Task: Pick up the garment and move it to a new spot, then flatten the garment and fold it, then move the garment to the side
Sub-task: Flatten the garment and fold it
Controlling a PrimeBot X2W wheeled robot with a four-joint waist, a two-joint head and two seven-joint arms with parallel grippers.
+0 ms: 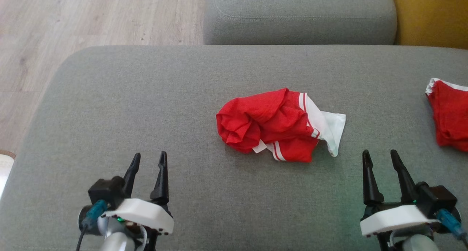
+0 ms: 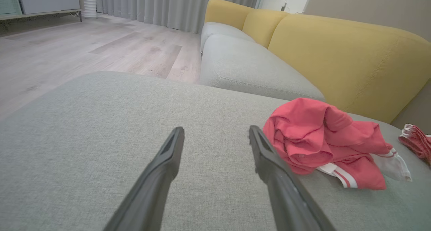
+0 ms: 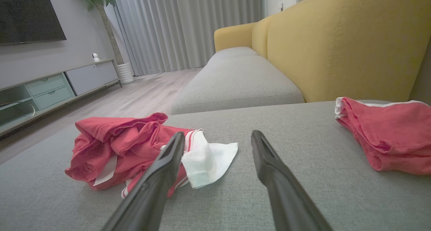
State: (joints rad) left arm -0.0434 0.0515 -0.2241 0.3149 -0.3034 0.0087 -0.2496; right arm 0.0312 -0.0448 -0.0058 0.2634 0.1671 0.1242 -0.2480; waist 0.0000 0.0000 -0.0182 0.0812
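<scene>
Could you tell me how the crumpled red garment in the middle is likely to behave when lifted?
Probably floppy: the red garment lies bunched in soft folds, so it should sag and unfurl. Likely light, since the cloth looks thin. Its loose white flap may dangle.

Garment (image 1: 278, 124), ahead between left claw (image 1: 150, 154) and right claw (image 1: 380, 152): thin red cloth, matt and creased, with white striped trim. Beneath both claws, sofa cushion (image 1: 146, 97) in coarse grey woven fabric, matt. Fingers (image 2: 168, 157) of dark plastic, faintly sheened; housing (image 1: 142, 212) behind left claw smooth white plastic. Right of right claw, second garment (image 1: 451, 115) in like red cloth. Beyond left claw, floor (image 1: 73, 17) of pale wood grain.
</scene>
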